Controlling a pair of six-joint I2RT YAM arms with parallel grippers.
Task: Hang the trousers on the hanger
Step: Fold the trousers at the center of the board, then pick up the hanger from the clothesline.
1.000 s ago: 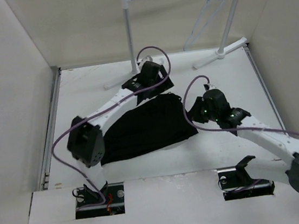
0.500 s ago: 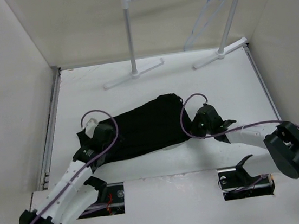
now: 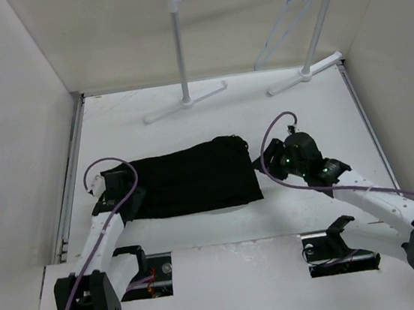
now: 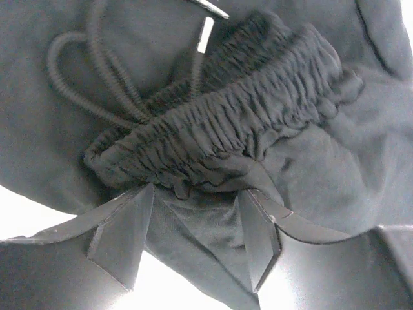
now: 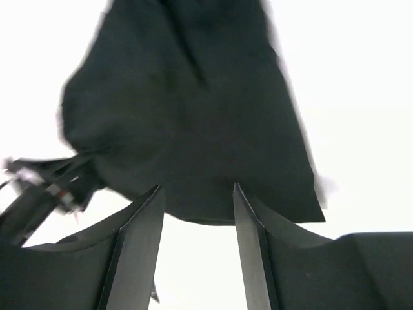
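The black trousers (image 3: 195, 178) lie folded flat across the middle of the table. Their gathered waistband (image 4: 245, 97) and drawstring (image 4: 77, 71) fill the left wrist view. My left gripper (image 3: 125, 191) is at the trousers' left end; its jaws (image 4: 197, 194) stand open with a fold of black cloth lying between them. My right gripper (image 3: 266, 166) is at the trousers' right end, open and empty (image 5: 197, 188), with the cloth's edge (image 5: 193, 129) just beyond its fingertips. The pale-blue hanger (image 3: 287, 24) hangs on the rack at the back right.
The white garment rack (image 3: 178, 45) stands at the back, its two feet on the table. Walls close in the table on the left, right and back. Purple cables loop above both wrists.
My left arm swung from the far side of the trousers to their left end. The trousers now lie flatter and stretched further left. My right gripper stays at their right end.
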